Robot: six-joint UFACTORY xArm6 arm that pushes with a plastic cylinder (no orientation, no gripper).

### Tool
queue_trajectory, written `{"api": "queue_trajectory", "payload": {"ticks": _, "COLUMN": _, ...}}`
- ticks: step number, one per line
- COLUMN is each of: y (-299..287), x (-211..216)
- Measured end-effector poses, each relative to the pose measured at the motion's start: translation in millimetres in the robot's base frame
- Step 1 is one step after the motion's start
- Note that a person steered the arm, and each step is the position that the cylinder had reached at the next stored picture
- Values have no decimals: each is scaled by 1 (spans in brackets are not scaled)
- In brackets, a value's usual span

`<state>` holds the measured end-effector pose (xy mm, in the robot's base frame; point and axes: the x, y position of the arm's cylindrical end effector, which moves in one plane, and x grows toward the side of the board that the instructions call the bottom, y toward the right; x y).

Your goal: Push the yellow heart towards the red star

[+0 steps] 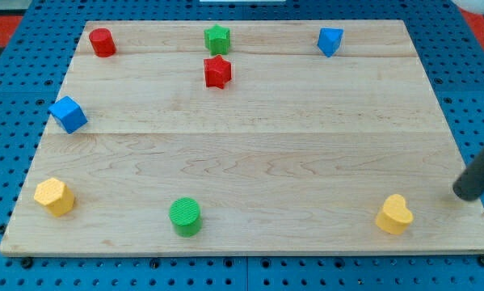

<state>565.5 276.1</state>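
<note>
Yellow heart [394, 214] (near view's bottom) just left of my tip [465, 194]

Yellow heart [394, 214] — flat, view's bottom right; red star [217, 72] — top centre.

I count eight blocks on the surface [306, 121]: two red, the red cylinder [103, 42] and red star [217, 72]; two green, the green star [217, 38] and green cylinder [185, 217]; two blue, the blue cube [68, 114] and another blue block [330, 40]; two yellow, the yellow heart [394, 215] and a yellow block [54, 196].
</note>
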Motion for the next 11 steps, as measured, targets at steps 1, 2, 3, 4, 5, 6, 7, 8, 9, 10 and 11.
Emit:
{"api": "queue_trajectory", "payload": {"ticks": 1, "y": -68, "x": 36}}
{"api": "queue_trajectory", "payload": {"ticks": 2, "y": -128, "x": 23}}
{"api": "queue_trajectory", "payload": {"ticks": 3, "y": -137, "x": 11}}
{"api": "queue_trajectory", "payload": {"ticks": 4, "y": -111, "x": 12}}
{"api": "queue_trajectory", "payload": {"ticks": 5, "y": -64, "x": 20}}
{"api": "queue_trajectory", "payload": {"ticks": 6, "y": -69, "x": 25}}
{"api": "queue_trajectory", "payload": {"ticks": 7, "y": -148, "x": 8}}
{"api": "queue_trajectory", "payload": {"ticks": 8, "y": -182, "x": -52}}
{"api": "queue_trajectory", "payload": {"ticks": 9, "y": -214, "x": -113}}
{"api": "queue_trajectory", "payload": {"ticks": 10, "y": -195, "x": -127}}
{"api": "queue_trajectory", "payload": {"ticks": 11, "y": -206, "x": -129}}
